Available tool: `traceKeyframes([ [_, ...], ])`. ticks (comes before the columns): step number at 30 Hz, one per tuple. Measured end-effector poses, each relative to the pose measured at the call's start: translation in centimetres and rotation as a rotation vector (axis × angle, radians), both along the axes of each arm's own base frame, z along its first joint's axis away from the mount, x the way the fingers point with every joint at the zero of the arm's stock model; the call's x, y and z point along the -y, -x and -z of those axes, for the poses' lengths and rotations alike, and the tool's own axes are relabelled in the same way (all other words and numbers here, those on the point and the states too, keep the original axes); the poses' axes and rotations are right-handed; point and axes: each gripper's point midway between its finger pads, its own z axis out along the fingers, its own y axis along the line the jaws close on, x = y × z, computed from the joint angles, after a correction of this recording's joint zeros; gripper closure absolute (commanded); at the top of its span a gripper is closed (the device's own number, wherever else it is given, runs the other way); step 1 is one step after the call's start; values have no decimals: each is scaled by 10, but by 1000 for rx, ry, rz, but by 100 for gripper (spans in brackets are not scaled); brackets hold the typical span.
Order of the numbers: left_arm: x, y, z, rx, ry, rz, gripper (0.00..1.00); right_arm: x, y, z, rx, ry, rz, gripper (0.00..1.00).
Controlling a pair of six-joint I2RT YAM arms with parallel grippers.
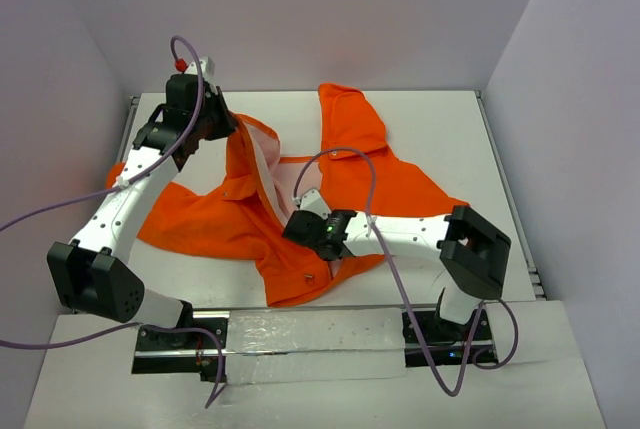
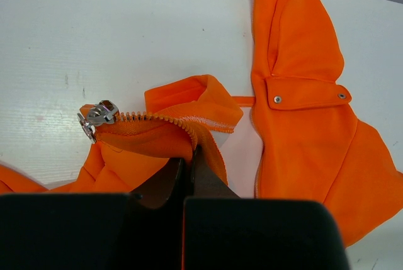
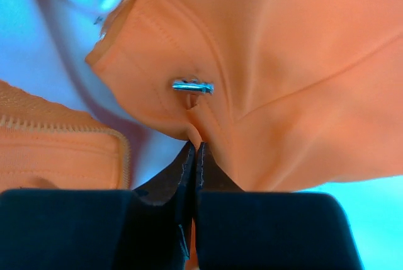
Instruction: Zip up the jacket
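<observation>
The orange jacket (image 1: 200, 214) lies open on the white table, its pale lining (image 1: 265, 159) showing at the middle and its hood at the near edge. My left gripper (image 1: 215, 124) is shut on the left front edge near the hem. In the left wrist view (image 2: 187, 153) it pinches the fabric just below the zipper teeth, and the metal slider (image 2: 97, 116) sits at the end of that raised edge. My right gripper (image 1: 305, 219) is shut on a fold of the jacket (image 3: 283, 62) near the collar. In the right wrist view (image 3: 194, 147) a small metal piece (image 3: 193, 85) sits just beyond the fingertips.
A flap pocket with two snaps (image 2: 305, 94) lies on the right panel. The table (image 1: 440, 119) has purple walls on three sides. A metal rail (image 1: 300, 334) runs along the near edge between the arm bases. Purple cables trail from both arms.
</observation>
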Motion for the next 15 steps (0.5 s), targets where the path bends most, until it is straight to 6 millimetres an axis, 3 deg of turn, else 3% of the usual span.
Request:
traceKeyframes([
  [4,0,0,0,0,-1,0,100,7,-4,-24,70,-57,46,100],
  [11,-3,-3,-3,1,-13,-20,100,35,23,-110,183,-412,98,100],
  [13,-3,-7,-7,7,-15,-26,100,38,41,-108,154,-457,105,100],
  [15,-3,-12,-11,13,-15,-30,100,40,63,-92,94,-464,112,100],
])
